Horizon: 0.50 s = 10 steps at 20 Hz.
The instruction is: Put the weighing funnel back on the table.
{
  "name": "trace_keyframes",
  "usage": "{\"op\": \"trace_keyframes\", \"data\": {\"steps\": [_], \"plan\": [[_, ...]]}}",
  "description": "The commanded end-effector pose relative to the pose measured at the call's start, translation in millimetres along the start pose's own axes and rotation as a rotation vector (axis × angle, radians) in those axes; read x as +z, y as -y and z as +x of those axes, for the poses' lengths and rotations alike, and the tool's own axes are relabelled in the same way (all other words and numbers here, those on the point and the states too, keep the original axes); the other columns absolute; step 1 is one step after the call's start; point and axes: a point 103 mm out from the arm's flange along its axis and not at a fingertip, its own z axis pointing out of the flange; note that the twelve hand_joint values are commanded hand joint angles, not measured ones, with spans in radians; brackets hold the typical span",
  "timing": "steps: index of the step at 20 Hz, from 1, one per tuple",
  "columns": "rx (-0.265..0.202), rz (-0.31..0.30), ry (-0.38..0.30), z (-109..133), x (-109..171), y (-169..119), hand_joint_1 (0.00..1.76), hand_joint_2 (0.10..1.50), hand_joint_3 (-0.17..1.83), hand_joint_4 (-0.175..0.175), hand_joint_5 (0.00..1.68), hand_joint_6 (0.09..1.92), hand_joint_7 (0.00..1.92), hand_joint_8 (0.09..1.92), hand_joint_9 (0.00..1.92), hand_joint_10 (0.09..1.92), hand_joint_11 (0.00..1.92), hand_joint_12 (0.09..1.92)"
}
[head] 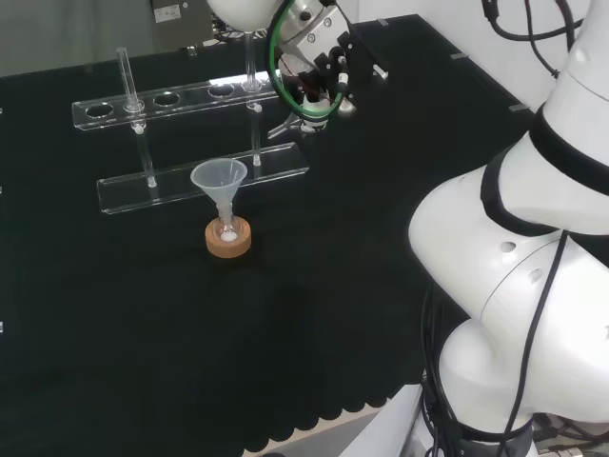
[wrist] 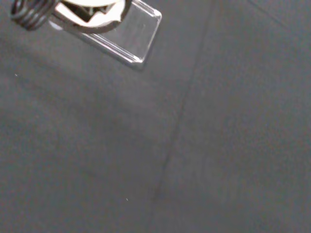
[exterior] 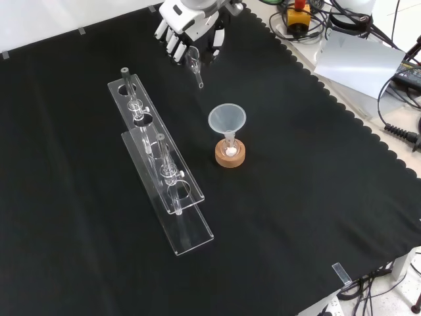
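Hand [exterior: 187, 26]: up at 12 o'clock in the front view, fingers [exterior: 175, 43] and thumb curled in, pinching the weighing funnel.
Weighing funnel [exterior: 195, 66]: in the hand's grip, stem slanting toward 5 o'clock; tip off the cloth [exterior: 296, 197].
Funnel [exterior: 227, 120]: mouth up at 5 o'clock from the hand, apart from it, stem in a small flask [exterior: 230, 150] on a cork ring [exterior: 230, 159].
Rack [exterior: 186, 227]: clear and long, tubes [exterior: 160, 151] upright in it, at 9 o'clock of the funnel; top end near the weighing funnel, at its 9 o'clock.
Between stem and funnel: black cloth.
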Motion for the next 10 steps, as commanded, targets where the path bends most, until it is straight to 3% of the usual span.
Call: {"op": "trace_keyframes", "data": {"steps": [1,10], "plan": [[-0.041,-0.095,-0.023,13.1,-13.9,-1.0,1.07,0.72,0.75,0.152,1.06,1.07,0.78,0.71,1.06,0.50,0.64,1.21],[-0.046,-0.110,-0.057,13.9,3.2,-8.2,1.07,0.72,0.75,0.151,1.06,1.07,0.78,0.71,1.06,0.50,0.63,1.21]]}}
